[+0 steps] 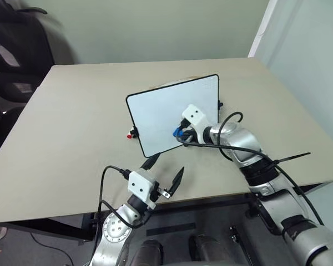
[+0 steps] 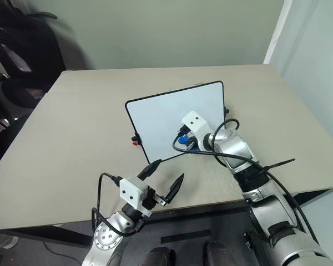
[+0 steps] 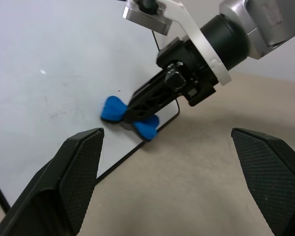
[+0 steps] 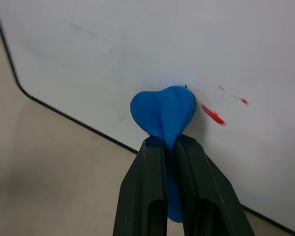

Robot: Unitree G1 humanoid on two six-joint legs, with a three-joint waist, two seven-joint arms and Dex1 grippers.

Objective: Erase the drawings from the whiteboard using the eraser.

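I start from the drawings (image 4: 214, 115): in the right wrist view I can count one short red dash just beside the eraser and two or three much smaller red specks a little further along the board. That is all the red I can find, so I judge the wiping is nearly finished.

The eraser (image 4: 163, 112) is a single soft blue piece, pinched so tightly that it bulges on both sides of the jaws. The right gripper (image 3: 137, 105) has its jaws clamped together on it and pushes its rounded end against the whiteboard (image 1: 161, 111), near the lower corner of the white surface. I think it is held by the narrow middle so that the free end can press flat on the board and be dragged over the red dash.

The whiteboard stands on the bench (image 1: 72, 138) near its middle, turned at an angle, with one small red clip (image 1: 131, 135) at its left edge.

The left gripper (image 1: 165, 172) hangs above the near edge of the bench, close to the board, jaws wide apart and holding nothing. I believe it simply waits, out of the way of the wiping arm.
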